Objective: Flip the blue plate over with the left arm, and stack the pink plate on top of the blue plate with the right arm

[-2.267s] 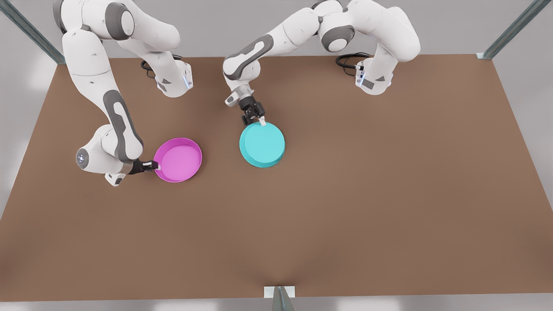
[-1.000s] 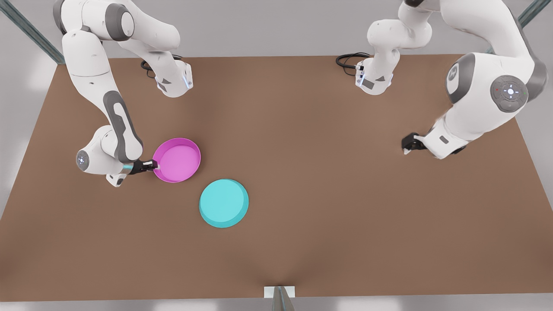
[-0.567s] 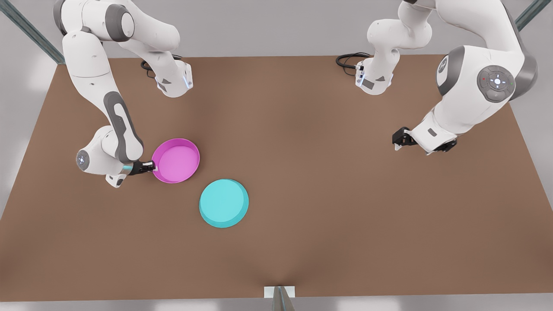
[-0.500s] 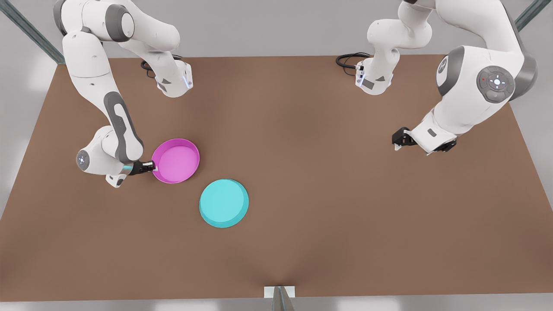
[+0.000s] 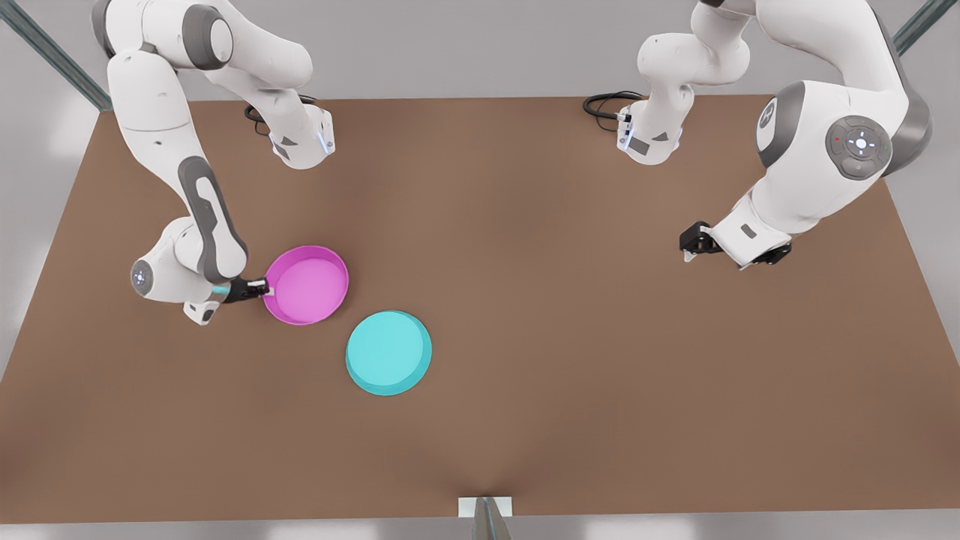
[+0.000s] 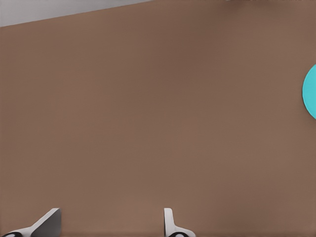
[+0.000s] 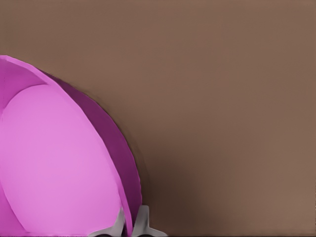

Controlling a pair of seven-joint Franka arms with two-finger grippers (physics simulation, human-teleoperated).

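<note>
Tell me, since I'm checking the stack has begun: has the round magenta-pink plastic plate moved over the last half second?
Yes. The pink plate, clamped at its rim by the right gripper, has shifted slightly toward the unmoved turquoise blue plate.

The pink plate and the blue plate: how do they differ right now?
The pink plate is open side up; the blue plate lies flipped, base up. The right hand is shut on the pink plate's rim, while the blue plate lies free, the open left hand far off. Both look round, shallow and equal in size.
</note>
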